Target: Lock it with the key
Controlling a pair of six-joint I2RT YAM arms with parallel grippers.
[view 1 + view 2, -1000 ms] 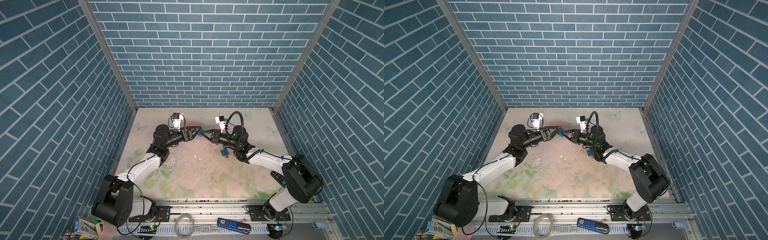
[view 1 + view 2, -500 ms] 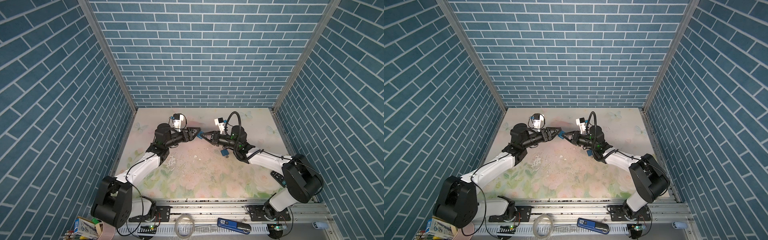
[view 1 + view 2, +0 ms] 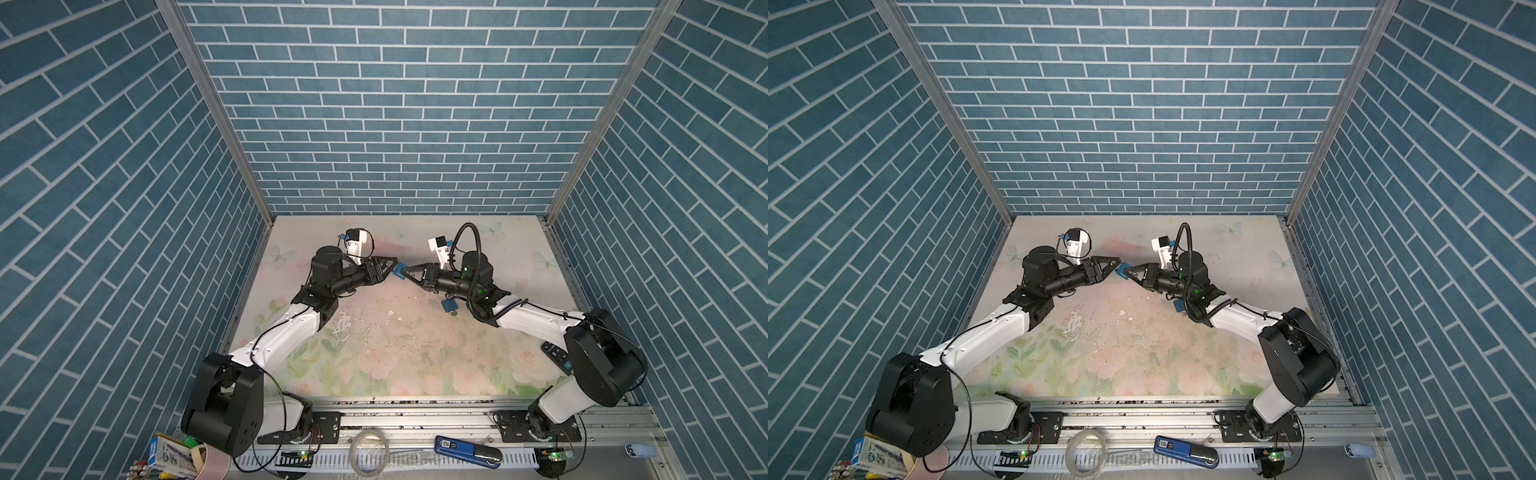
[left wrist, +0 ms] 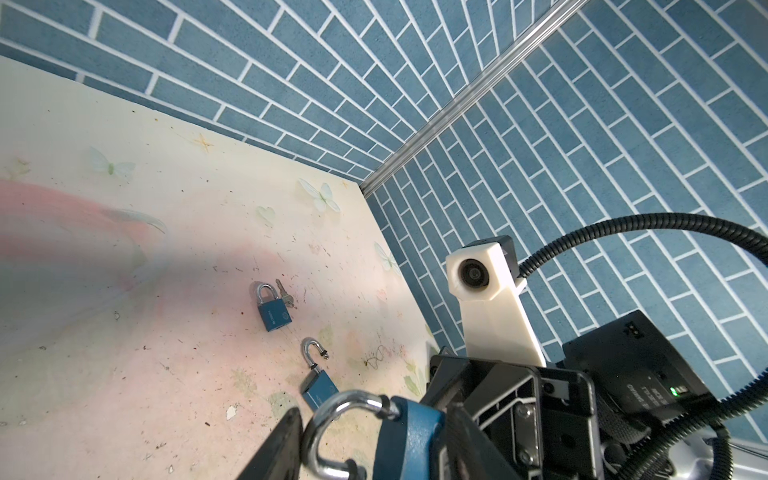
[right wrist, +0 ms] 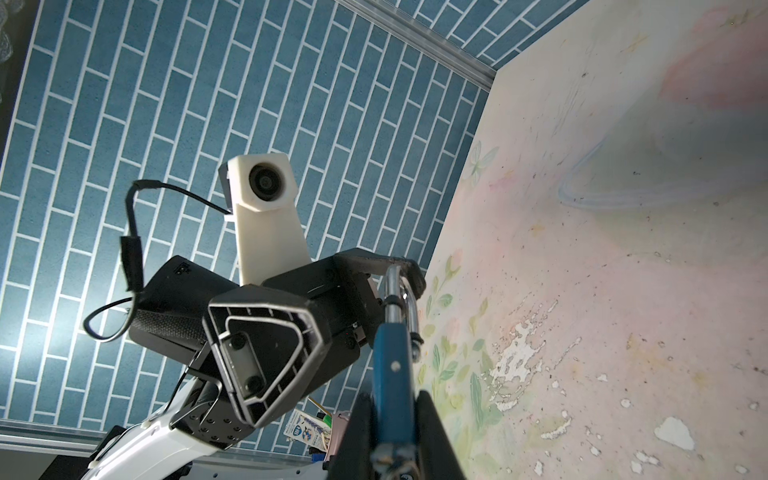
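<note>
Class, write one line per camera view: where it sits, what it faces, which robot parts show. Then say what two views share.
Top views: high at the front, looking down at the table and brick wall; both arms whole, left gripper facing right gripper.
Left wrist: on the left arm, facing the right arm and its blue padlock; own finger shows.
Right wrist: on the right arm, facing the left arm; own fingers clamp the padlock.
Both wrist views share the padlock.
</note>
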